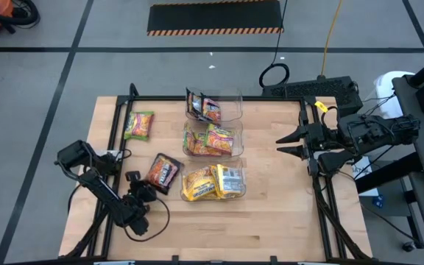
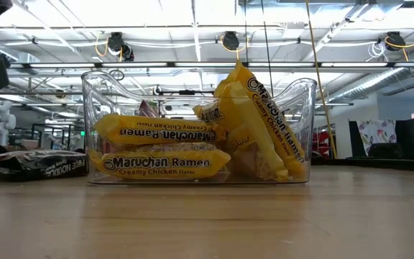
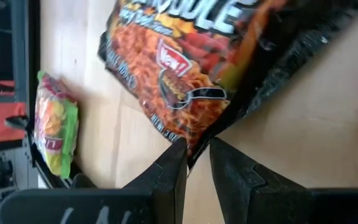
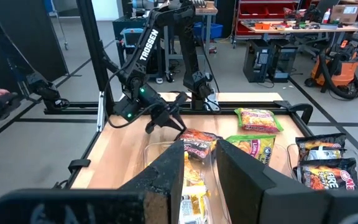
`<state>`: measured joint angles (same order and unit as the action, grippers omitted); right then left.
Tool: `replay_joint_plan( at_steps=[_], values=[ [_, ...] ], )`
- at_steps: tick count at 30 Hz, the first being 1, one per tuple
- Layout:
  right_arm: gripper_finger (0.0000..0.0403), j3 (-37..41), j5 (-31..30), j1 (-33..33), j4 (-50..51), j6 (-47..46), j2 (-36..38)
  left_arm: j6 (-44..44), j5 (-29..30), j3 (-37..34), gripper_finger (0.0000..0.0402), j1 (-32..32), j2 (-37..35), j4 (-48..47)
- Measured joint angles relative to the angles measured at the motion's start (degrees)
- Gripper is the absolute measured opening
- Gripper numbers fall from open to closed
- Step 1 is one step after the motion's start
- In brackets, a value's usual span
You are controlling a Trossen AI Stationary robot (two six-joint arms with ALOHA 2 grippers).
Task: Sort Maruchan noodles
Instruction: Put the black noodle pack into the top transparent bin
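On a wooden table, three clear bins are seen lined up down the middle, each holding Maruchan packets sorted by kind: the far bin holds dark packets, the middle bin green-yellow packets, and the near bin yellow packets. Two packets are left loose on the wood to the left of the bins: a green packet near the far left edge, and a dark packet lying flat just beside the near bin. At the near left, the left gripper is held low at the dark packet's near edge; in its wrist view the two fingers are seen standing a narrow gap apart with the packet's corner at that gap, and whether the corner is pinched or merely touched cannot be told, though the jaws are not clenched tight. On the right side, well apart from the bins, the right gripper is held above the table with its jaws parted and nothing between them, pointed toward the bins. From table height, the near bin's yellow packets are shown stacked and leaning, their Creamy Chicken labels readable, with the dark packet lying flat at the left. A workshop floor with a striped mat is shown beyond the table.
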<state>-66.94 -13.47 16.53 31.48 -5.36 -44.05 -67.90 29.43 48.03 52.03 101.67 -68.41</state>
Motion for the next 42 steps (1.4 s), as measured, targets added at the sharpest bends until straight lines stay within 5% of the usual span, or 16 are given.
replay_joint_plan(
  at_steps=[26,42],
  values=[
    [0.0091,0.01,-0.01,0.02,0.04,0.19,0.00,-1.58,2.60,0.08,0.0078,-0.16,-0.07,8.28],
    [0.0091,0.01,-0.01,0.02,0.04,0.21,-0.02,-1.33,5.16,0.09,0.0078,-6.58,-0.11,8.27]
  ],
)
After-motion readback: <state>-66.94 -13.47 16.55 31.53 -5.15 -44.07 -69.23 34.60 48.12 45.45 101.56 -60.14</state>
